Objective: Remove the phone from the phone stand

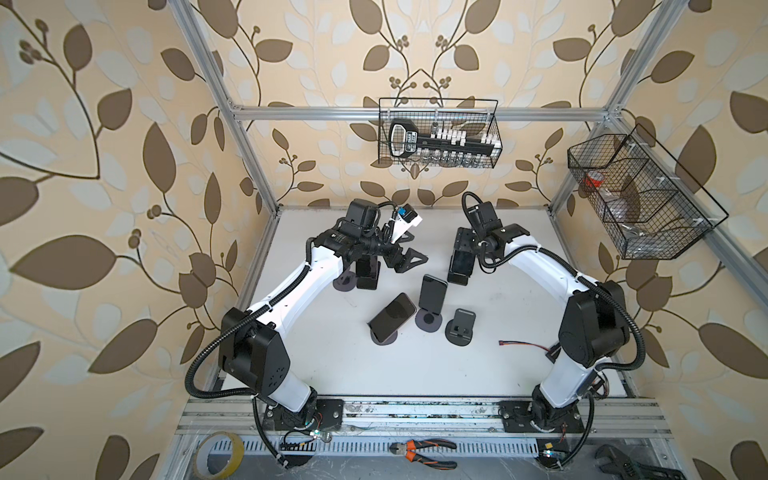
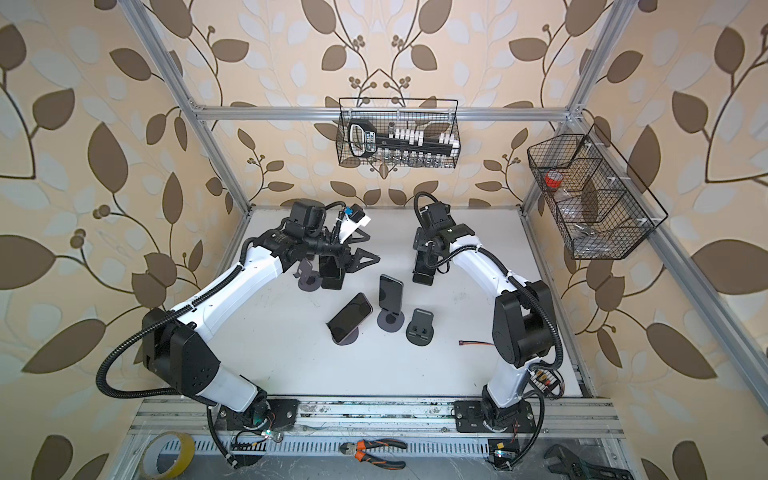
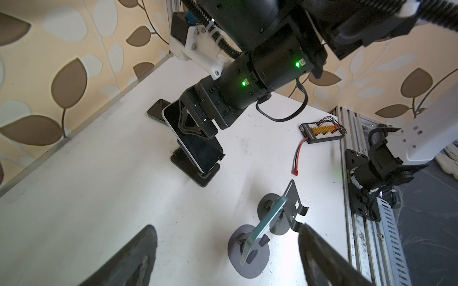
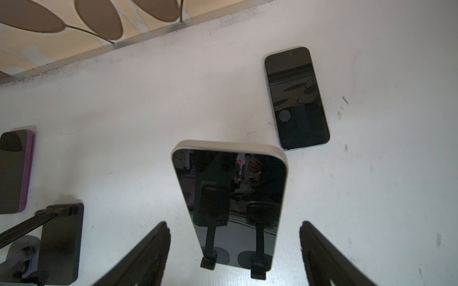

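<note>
we see the right gripper (image 4: pixel 233 222) spread astride the phone (image 4: pixel 230 188), not gripping; off-centre closure may topple the phone stand (image 3: pixel 208 179).

The white table (image 1: pixel 324 374) bears an empty black stand (image 1: pixel 460 328), with a round grey stand base (image 1: pixel 429 322) just beside it. A dark phone (image 4: pixel 297 97) lies flat (screen up) towards the back wall. A red-and-black cable (image 1: pixel 524 344) trails along the right side.
</note>
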`<state>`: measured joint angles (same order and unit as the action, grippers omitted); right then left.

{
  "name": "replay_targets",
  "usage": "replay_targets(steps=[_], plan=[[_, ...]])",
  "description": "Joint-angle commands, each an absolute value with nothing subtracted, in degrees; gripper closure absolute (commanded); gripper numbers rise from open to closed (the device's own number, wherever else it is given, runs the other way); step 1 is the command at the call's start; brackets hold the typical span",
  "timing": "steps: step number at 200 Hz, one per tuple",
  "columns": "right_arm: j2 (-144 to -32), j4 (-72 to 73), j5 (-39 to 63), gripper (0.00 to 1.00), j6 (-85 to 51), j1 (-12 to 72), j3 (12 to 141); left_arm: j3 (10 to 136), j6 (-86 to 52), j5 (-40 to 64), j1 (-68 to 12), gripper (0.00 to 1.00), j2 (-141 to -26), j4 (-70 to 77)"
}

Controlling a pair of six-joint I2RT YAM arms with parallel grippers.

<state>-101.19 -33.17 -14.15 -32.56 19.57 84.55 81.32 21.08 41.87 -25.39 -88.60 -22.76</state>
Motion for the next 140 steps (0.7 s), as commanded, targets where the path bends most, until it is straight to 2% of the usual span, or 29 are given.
replay_targets(steps=[1,140], plan=[[-102.91,-33.05,-13.89,0.17,-32.70,19.30,86.46,83.97,22.41,43.59,-26.14,0.11,-88.66,-22.75],[-107.54,-31.92,-15.20,0.15,-32.87,19.06,89.65,85.07,22.85,42.72,-27.77,0.11,-90.36,-22.86]])
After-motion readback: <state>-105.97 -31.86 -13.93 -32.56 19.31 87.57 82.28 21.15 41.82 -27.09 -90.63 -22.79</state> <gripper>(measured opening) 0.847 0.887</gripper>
